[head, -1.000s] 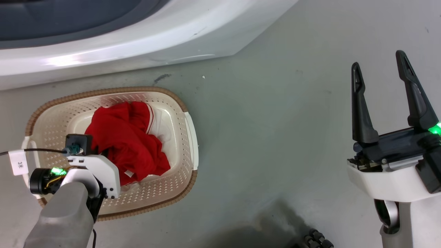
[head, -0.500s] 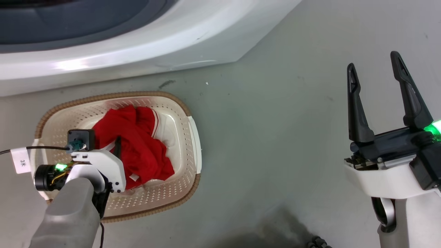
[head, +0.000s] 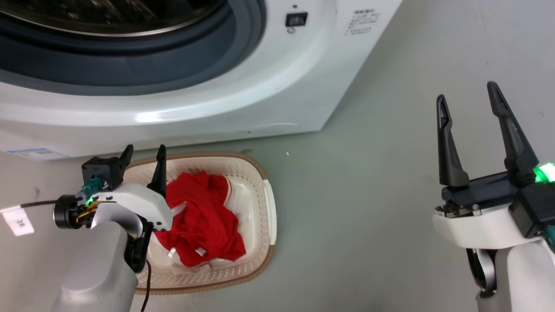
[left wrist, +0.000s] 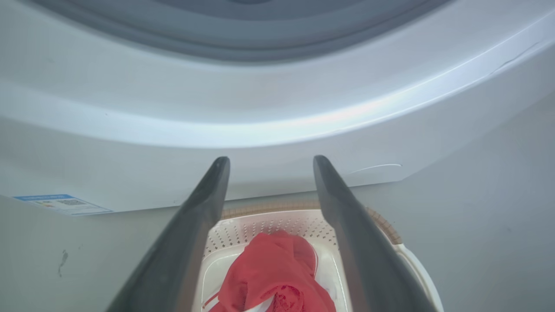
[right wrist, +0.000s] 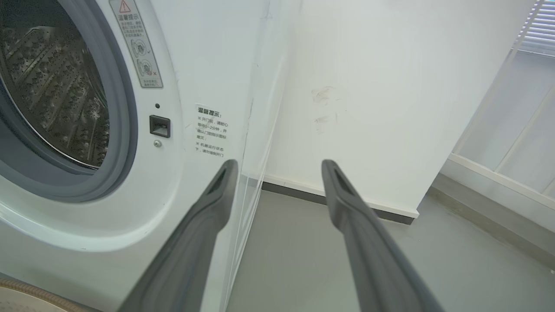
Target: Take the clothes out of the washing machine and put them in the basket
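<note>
- The left end effector (head: 145,149), two long dark fingers on a white wrist housing, is open and empty, with clear space between its fingers. In the head view it sits over the 10 o'clock part of the basket's rim, its tips pointing to 12 o'clock at the machine front.
- In the left wrist view, the parted fingers of the left end effector (left wrist: 271,160) frame the red heap below at 6 o'clock, without touching it.
- The right end effector (head: 467,92), with the same dark fingers, is also spread wide and holds nothing. It is at 3 o'clock in the head view, over bare floor and well apart from the basket.
- The right wrist view shows the right end effector (right wrist: 279,162) aimed at the machine's right front corner.
- The bright red soft fabric clothes (head: 204,221) with white trim lie crumpled in a heap inside the basket (left wrist: 269,268).
- The small cream-white perforated plastic basket (head: 249,182) with a brown rim stands on the floor at 7 o'clock in the head view, just before the machine (left wrist: 269,225).
- The large white front-loading washing machine (head: 217,108) fills the head view from 10 to 12 o'clock. Its grey rubber porthole seal (head: 173,65) rings the perforated steel drum (right wrist: 52,86).
- A small dark door latch (right wrist: 159,125) sits at 3 o'clock of the porthole.
- The grey floor (head: 368,195) meets a white wall (right wrist: 368,86) beside the machine.
</note>
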